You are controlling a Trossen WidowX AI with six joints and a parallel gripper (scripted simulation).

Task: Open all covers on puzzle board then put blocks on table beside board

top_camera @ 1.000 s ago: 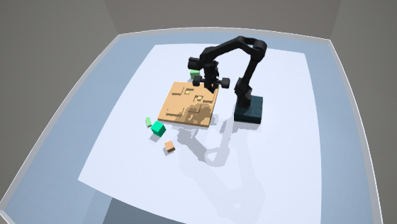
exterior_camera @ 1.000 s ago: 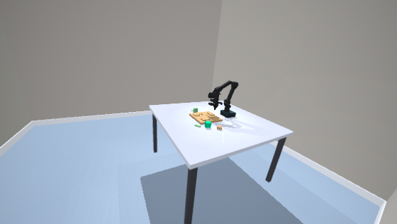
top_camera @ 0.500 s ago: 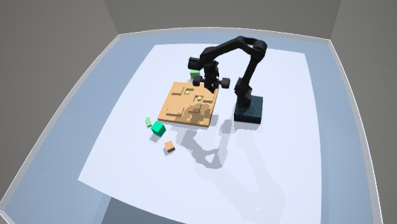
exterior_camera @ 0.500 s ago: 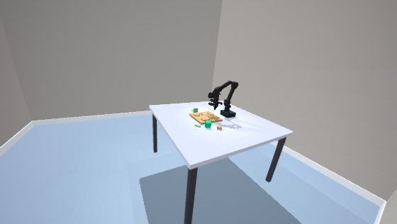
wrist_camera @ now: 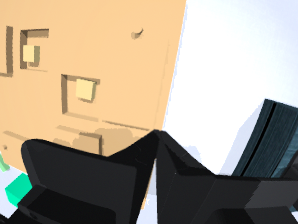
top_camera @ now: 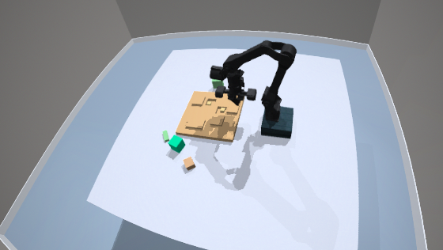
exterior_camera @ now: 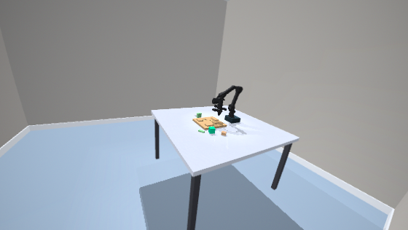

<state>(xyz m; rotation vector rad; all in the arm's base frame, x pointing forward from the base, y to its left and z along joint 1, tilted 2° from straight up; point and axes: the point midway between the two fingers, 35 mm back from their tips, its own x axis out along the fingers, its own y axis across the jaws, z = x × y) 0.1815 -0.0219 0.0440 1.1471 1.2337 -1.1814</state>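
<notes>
The tan puzzle board [top_camera: 190, 112] [exterior_camera: 199, 123] [wrist_camera: 115, 55] lies flat. One pale yellow block [top_camera: 209, 103] [wrist_camera: 31, 53] sits in an uncovered well. Another pale yellow block [top_camera: 222, 109] [wrist_camera: 85, 90] sits in a second well nearer the arm, also uncovered. The covers match the board's colour, so their exact positions are hard to tell. A small pin [wrist_camera: 136, 34] stands near the board's edge in the wrist view. My gripper [top_camera: 237, 104] [exterior_camera: 219, 114] [wrist_camera: 158, 135] is shut and empty, above the board's arm-side edge; its arm and fingers hide part of the board.
On the table [top_camera: 130, 170] [exterior_camera: 233, 153], an emerald cube [top_camera: 176, 143] [exterior_camera: 211, 129] [wrist_camera: 19, 189], a light green piece [top_camera: 165, 136] [exterior_camera: 201, 131] and an orange-tan block [top_camera: 189, 163] [exterior_camera: 224, 133] lie off the board's front. A green block [top_camera: 217, 84] [exterior_camera: 199, 115] lies behind it. The dark arm base [top_camera: 277, 127] [exterior_camera: 232, 119] is right.
</notes>
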